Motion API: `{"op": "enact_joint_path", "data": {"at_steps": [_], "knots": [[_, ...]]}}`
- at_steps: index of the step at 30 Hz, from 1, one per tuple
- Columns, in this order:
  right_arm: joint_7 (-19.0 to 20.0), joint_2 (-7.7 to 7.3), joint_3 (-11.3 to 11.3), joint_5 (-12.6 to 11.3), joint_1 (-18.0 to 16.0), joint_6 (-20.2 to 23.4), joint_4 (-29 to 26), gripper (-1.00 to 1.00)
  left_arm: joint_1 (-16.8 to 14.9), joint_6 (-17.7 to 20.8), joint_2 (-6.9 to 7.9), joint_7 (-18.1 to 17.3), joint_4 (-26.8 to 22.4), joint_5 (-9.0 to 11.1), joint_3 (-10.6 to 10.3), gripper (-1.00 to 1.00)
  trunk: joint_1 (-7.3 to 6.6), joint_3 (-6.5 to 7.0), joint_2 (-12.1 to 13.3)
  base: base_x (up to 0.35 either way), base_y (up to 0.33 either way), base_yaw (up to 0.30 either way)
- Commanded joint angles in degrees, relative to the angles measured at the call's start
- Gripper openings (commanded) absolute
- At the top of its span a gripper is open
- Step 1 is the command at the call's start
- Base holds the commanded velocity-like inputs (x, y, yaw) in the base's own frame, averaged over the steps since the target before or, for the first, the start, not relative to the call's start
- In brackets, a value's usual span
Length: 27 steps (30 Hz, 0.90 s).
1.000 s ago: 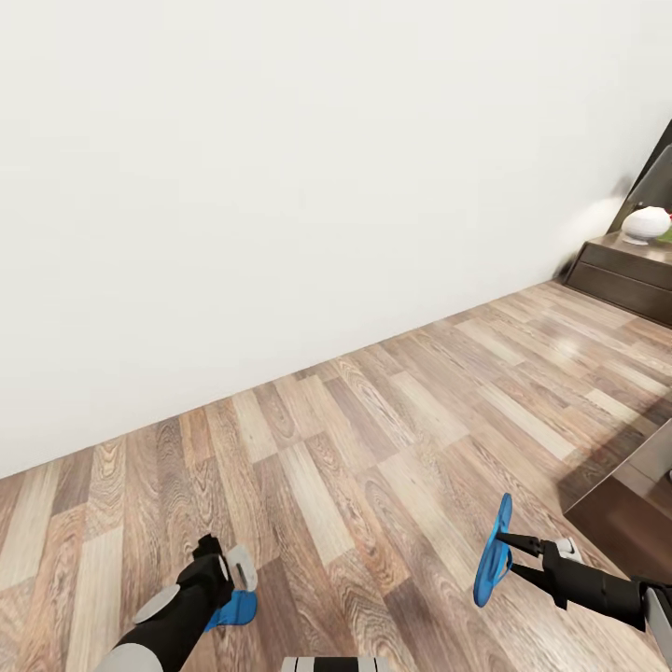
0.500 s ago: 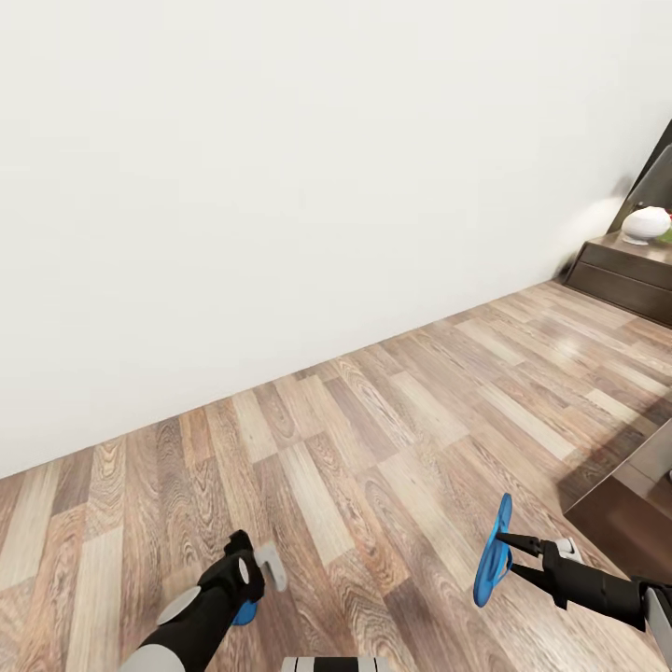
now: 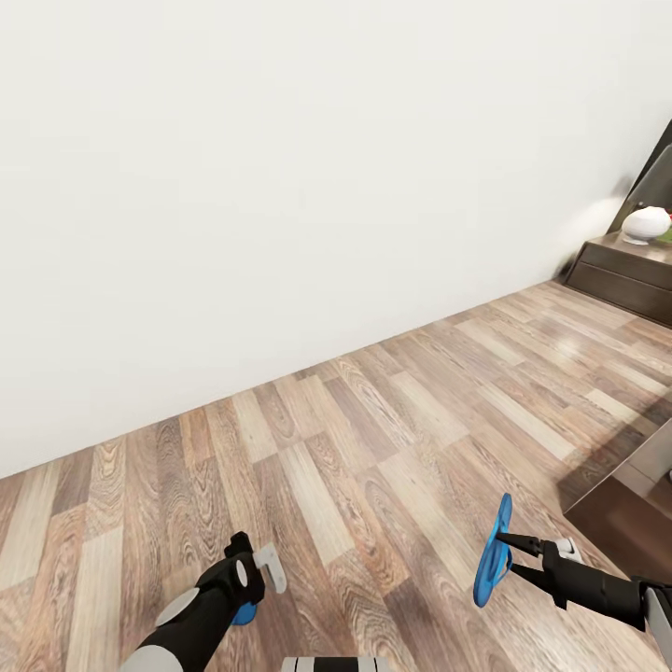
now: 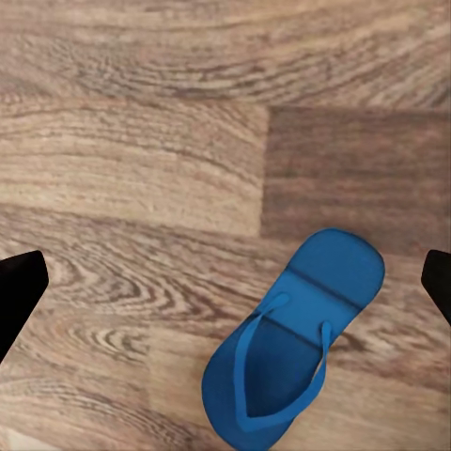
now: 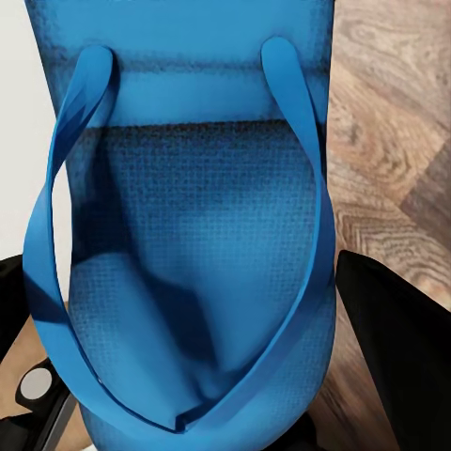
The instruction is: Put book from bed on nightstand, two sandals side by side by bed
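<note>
One blue sandal point(image 4: 287, 352) lies flat on the wood floor, strap side up. My left gripper point(image 4: 225, 282) hangs open above it, its fingers spread wide and clear of it. In the head view that gripper point(image 3: 257, 558) is at the lower left, and a sliver of the sandal point(image 3: 245, 613) peeks out beside the arm. The other sandal point(image 3: 492, 553) stands on edge above the floor with my right gripper point(image 3: 507, 553) shut on it; its sole and straps point(image 5: 188, 235) show close up in the right wrist view. The book is out of view.
A white wall runs across the back. A dark brown corner of the bed point(image 3: 621, 509) juts in at the right. In the far right corner stands a nightstand point(image 3: 627, 266) carrying a white round lamp base point(image 3: 646, 224). Open wood floor point(image 3: 373, 448) lies between them.
My left gripper has shifted right and slightly forward, so the arm now covers most of the floor sandal. The right gripper and its sandal have stayed put.
</note>
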Motion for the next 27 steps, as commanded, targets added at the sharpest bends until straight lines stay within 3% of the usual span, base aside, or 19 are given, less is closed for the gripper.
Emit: {"op": "enact_joint_path", "data": {"at_steps": [1, 5, 21, 27], "knots": [[-0.08, 0.0, -0.06, -0.23, -0.03, 0.42, 0.0, -1.0, -0.02, 0.24, 0.01, -0.37, -0.11, -0.46, -0.07, 1.0, -0.01, -0.05, -0.02, 0.0, 0.0, 0.0], [-0.08, 0.0, -0.06, -0.23, -0.03, 0.42, 0.0, -1.0, 0.0, 0.27, 0.01, -0.29, -0.13, -0.46, -0.1, 1.0, -0.01, -0.05, -0.02, 0.0, 0.0, 0.0], [-0.08, -0.01, -0.06, -0.23, -0.03, 0.42, 0.0, -1.0, 0.0, 3.06, 0.01, -0.19, -0.17, -0.46, -0.01, 1.0, 0.4, -3.59, -0.23, 0.0, 0.0, 0.0], [-0.08, 0.0, -0.06, -0.23, -0.03, 0.42, 0.0, -1.0, 0.0, 3.08, 0.08, -0.14, -0.17, -0.46, 0.0, 1.0, 0.4, -3.59, -0.23, 0.0, 0.0, 0.0]]}}
